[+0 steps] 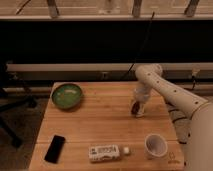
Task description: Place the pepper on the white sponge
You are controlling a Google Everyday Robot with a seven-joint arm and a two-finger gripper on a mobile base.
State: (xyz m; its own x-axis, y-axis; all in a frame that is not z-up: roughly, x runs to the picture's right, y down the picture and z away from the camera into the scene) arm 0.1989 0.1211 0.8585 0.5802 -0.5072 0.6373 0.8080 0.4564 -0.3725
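My gripper (136,108) hangs from the white arm over the right middle of the wooden table (100,125), low and close to the surface. A small dark-red shape, the pepper (133,106), shows at the gripper's tip. Just under and to the right of it lies a pale patch, the white sponge (140,114), mostly covered by the gripper. The pepper is right above or touching the sponge; I cannot tell which.
A green bowl (67,95) stands at the table's back left. A black phone (55,148) lies at the front left. A white labelled bottle (105,152) lies on its side at the front middle. A white cup (155,145) stands at the front right.
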